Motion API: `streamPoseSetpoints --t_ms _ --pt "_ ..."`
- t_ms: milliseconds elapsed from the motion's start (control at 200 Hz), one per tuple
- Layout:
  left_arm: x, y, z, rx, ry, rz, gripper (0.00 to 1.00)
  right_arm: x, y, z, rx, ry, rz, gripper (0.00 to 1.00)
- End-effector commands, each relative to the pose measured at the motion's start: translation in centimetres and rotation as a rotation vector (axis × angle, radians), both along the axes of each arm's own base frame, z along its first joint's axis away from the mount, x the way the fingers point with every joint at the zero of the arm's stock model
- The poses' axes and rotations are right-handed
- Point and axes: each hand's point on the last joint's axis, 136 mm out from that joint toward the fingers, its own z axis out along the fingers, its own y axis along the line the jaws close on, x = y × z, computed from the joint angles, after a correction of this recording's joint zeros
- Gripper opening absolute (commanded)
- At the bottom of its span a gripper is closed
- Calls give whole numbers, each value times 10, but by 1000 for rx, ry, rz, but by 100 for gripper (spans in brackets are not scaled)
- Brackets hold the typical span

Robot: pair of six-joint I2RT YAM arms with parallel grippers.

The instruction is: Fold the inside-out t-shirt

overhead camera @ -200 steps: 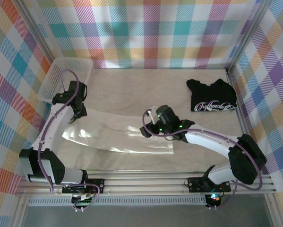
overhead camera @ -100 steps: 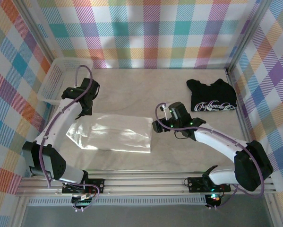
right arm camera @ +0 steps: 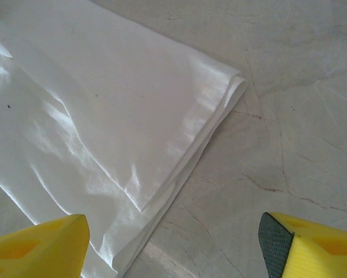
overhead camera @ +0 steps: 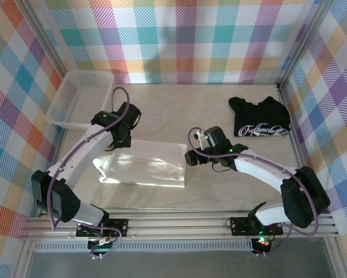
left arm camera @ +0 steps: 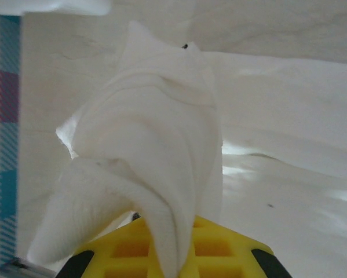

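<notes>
overhead, we see the shirt [overhead camera: 144, 168] lying folded in a wide rectangle in the middle of the table [overhead camera: 179, 110], well apart from the black tee [overhead camera: 260, 119] at the far right. our left gripper [overhead camera: 119, 142] sits at its far left edge; our right gripper [overhead camera: 190, 157] hangs just beside its right edge. from the left wrist, the jaws are pressed together, pinching a bunched peak of white cloth. from the right wrist, the jaws are spread wide above the shirt's layered corner and the table.
</notes>
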Motion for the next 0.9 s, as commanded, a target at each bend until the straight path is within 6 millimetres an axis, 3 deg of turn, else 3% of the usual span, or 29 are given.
streamPoseSetpoints --t_ms 0,185,280,355,435,510,585,660,740,895 --pt "-5 -34 -14 -120 30 14 0 -3 -9 -3 -25 8 -14 78" --pt "1 -100 -34 -291 45 -25 3 -4 -21 -4 -49 1 -42 78" --pt "6 -140 -49 -400 65 -36 18 -3 -30 -3 -57 -2 -70 78" --pt "12 -181 -60 -538 80 -51 21 -2 -39 -2 -61 -10 -100 78" --pt "17 -226 -68 -682 113 -75 38 0 -49 -2 -64 -10 -137 78" --pt "18 -243 -72 -702 148 -104 49 2 -57 0 -66 -12 -172 78" --pt "17 -248 -60 -727 138 -150 50 2 -60 4 -61 -24 -186 79" --pt "15 -233 -39 -727 80 -173 52 2 -55 9 -24 -37 -176 78" --pt "7 -195 -32 -712 30 -128 55 0 -37 17 70 -33 -122 78" --pt "-20 -114 -54 -693 10 50 57 -4 23 30 177 -36 43 78"
